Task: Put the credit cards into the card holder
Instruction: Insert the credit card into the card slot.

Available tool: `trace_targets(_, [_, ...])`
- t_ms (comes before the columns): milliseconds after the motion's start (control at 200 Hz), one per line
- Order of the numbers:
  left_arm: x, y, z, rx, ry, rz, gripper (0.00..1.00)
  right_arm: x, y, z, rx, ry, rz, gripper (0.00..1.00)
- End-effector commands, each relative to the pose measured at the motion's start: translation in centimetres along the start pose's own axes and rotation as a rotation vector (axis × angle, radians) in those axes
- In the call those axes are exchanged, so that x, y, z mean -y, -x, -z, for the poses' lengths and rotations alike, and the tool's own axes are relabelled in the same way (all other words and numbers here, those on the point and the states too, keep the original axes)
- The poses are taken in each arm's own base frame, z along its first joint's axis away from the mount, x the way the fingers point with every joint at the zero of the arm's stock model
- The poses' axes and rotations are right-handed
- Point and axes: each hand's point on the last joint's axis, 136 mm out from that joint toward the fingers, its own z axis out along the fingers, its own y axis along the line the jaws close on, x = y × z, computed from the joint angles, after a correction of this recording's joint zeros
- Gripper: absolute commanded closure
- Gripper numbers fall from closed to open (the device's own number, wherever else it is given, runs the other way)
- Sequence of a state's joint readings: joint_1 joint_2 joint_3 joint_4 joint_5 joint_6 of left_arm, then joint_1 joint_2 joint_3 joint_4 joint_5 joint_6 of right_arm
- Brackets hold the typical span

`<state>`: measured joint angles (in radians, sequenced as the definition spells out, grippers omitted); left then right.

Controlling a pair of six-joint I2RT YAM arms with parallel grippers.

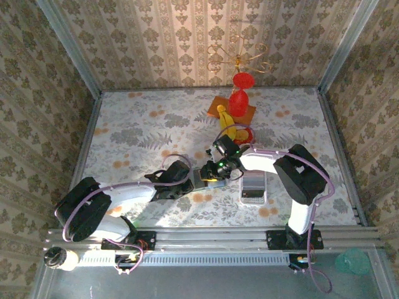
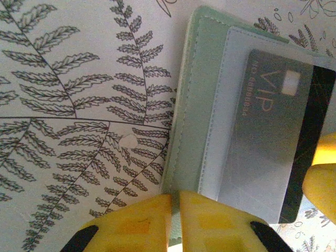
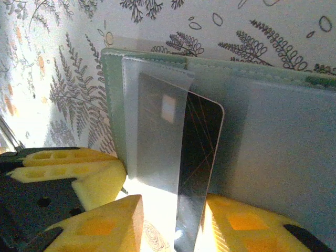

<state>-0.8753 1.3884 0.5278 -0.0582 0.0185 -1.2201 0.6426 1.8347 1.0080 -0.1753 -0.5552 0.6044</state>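
The sage-green card holder (image 2: 189, 105) lies open on the fern-print cloth, its clear pocket facing up. A grey VIP credit card (image 2: 268, 131) with a dark stripe sits partly inside that pocket. My left gripper (image 2: 175, 197) is shut on the card holder's near edge, with the green rim pinched between its yellow fingers. In the right wrist view the credit card (image 3: 202, 136) stands out of the card holder (image 3: 113, 94), between the fingers of my right gripper (image 3: 173, 202). It rests against one finger, with a lit gap to the other. From above, both grippers (image 1: 190, 177) (image 1: 219, 167) meet at the card holder (image 1: 209, 177).
A long white device (image 1: 254, 187) lies just right of the card holder. Behind it are a banana (image 1: 227, 121), a red goblet (image 1: 239, 93) and an orange block (image 1: 218, 106). Patterned walls enclose the table on three sides.
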Motion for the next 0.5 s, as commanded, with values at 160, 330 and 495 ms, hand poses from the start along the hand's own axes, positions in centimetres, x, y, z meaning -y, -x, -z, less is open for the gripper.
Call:
trace_targets(160, [-2.8,-0.6,-0.4,-0.016,0.090,-0.001,0.86,1.0,-0.7,0.2,-0.028,-0.078,0.034,0.61])
trace_targets(330, [-2.8,-0.5,-0.3,-0.010,0.084,0.009,0.87,0.5,-1.0,-0.2,-0.038,-0.059,0.043,0.77])
trace_targets(495, [-3.2,-0.6,-0.1,-0.003,0.082,0.019,0.87,0.0,-0.9,-0.5,-0.038,-0.045,0.046,0.84])
